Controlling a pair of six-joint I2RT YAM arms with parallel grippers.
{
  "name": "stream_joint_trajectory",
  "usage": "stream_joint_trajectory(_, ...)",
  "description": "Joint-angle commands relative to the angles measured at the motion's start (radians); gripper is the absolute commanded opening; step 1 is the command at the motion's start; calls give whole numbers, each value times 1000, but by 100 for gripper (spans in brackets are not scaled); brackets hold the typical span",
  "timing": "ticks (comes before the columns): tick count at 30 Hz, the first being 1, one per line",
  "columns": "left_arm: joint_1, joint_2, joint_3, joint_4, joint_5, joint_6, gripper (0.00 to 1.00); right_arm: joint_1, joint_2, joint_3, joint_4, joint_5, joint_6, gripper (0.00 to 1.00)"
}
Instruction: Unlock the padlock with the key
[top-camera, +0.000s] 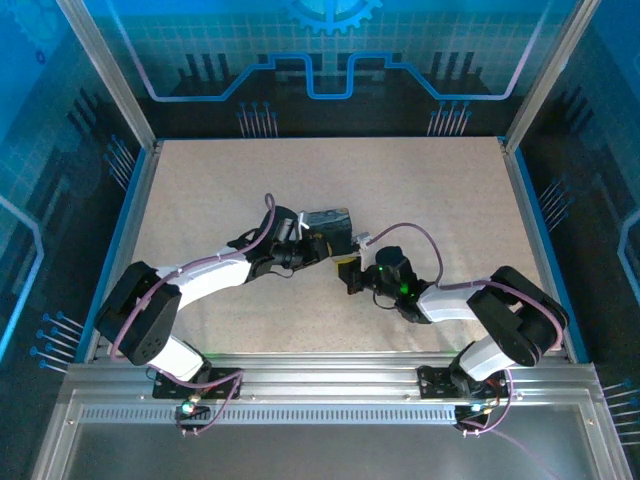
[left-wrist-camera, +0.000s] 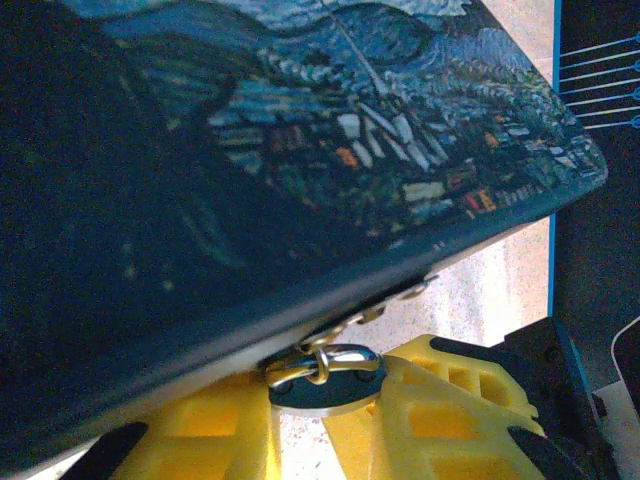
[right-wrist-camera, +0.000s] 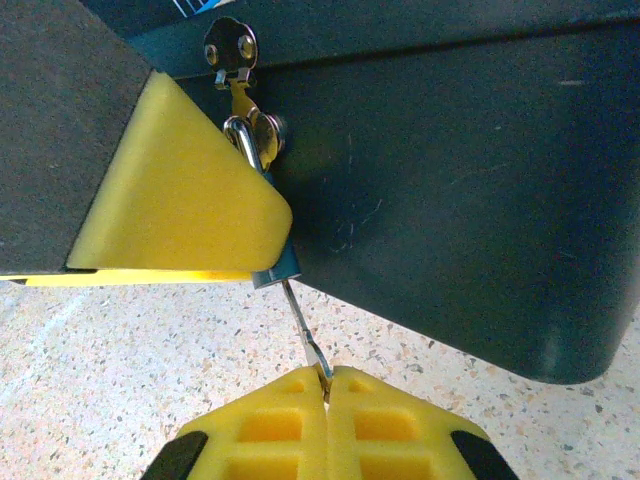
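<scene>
The small blue-and-silver padlock hangs by its silver shackle from the hasp of the dark-blue painted tin. My left gripper is shut on the padlock's body, one yellow finger on each side. Seen from the right wrist, a left yellow finger hides most of the lock, and only its shackle and blue bottom corner show. The thin grey key runs from that corner down into my right gripper, which is shut on the key's head. Both grippers meet at the tin's near side.
The tin stands mid-table on the speckled beige surface. Blue-edged enclosure walls ring the table. The two arms reach inward from the near rail.
</scene>
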Motion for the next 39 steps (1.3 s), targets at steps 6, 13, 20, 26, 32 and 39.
stream_joint_trajectory(6, -5, -10, -1, 53, 23, 1, 24, -15, -19, -8, 82, -5, 1, 0)
stream_joint_trajectory(13, -4, -12, -3, 53, 21, -3, 24, -16, -25, -20, 80, -1, 0, 0)
stream_joint_trajectory(20, -5, -10, -4, 53, 20, -3, 24, -16, -36, -29, 84, 1, -1, 0)
stream_joint_trajectory(26, -5, -16, -3, 54, 24, -5, 24, -10, -10, -14, 105, -2, 0, 0)
stream_joint_trajectory(32, -5, -18, -4, 57, 25, -12, 24, 3, 12, -6, 135, 18, -11, 0)
stream_joint_trajectory(39, -4, -19, -2, 62, 33, -16, 24, 16, 34, 7, 147, 38, -31, 0)
